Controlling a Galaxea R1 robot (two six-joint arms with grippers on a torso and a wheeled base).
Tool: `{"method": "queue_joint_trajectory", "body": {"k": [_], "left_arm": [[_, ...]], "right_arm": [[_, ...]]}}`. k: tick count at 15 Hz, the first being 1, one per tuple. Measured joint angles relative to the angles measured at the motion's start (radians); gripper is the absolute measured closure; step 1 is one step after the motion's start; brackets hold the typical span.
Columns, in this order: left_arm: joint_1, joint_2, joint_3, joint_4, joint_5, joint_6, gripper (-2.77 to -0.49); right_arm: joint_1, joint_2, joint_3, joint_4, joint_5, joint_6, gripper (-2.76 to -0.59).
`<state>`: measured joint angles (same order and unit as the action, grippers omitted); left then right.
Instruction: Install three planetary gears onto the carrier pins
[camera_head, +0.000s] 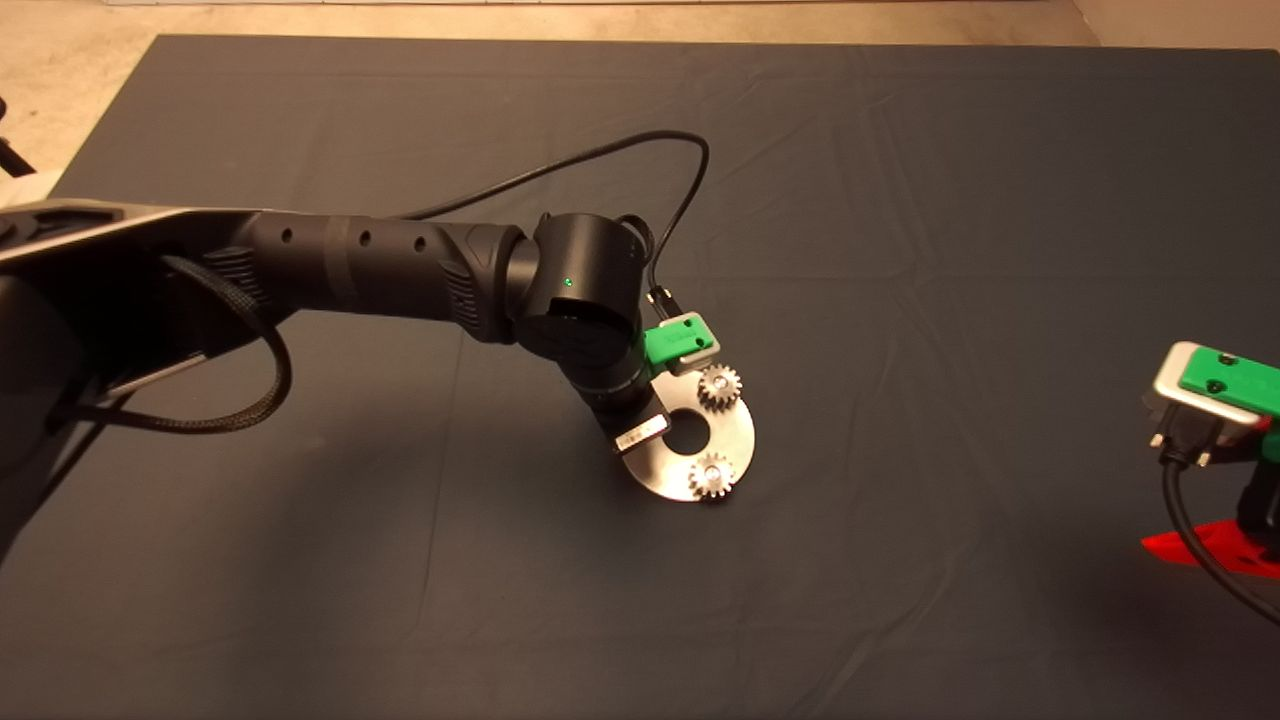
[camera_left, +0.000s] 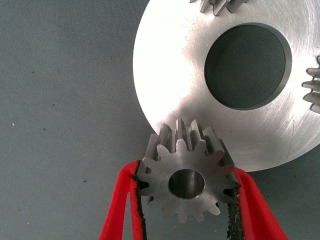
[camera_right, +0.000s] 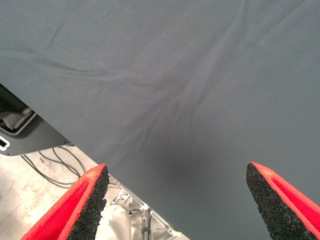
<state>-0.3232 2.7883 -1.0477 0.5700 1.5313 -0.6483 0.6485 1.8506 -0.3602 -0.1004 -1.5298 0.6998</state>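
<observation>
From above, the left hand (camera_head: 655, 405) sits over the near-left edge of the disc (camera_head: 735, 425) mid-table, where two gears (camera_head: 718, 384) already rest on their pins; the right hand (camera_head: 1215, 545) waits at the lower right edge. The left wrist view shows the pads (camera_left: 141, 212) clamped on the third gear (camera_left: 186, 175), held over the disc's rim. It likely needs its bore centred over the hidden pin, then lowering level. The right wrist view shows its fingers (camera_right: 87, 202) spread wide, empty.
</observation>
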Motion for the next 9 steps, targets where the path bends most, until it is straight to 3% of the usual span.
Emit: {"method": "queue_joint_trajectory", "body": {"k": [9], "left_arm": [[-0.001,0.01,-0.004,-0.001,0.007,0.001,-0.65]], "right_arm": [[0.009,0.0,0.0,0.001,0.0,0.0,-2.03]]}}
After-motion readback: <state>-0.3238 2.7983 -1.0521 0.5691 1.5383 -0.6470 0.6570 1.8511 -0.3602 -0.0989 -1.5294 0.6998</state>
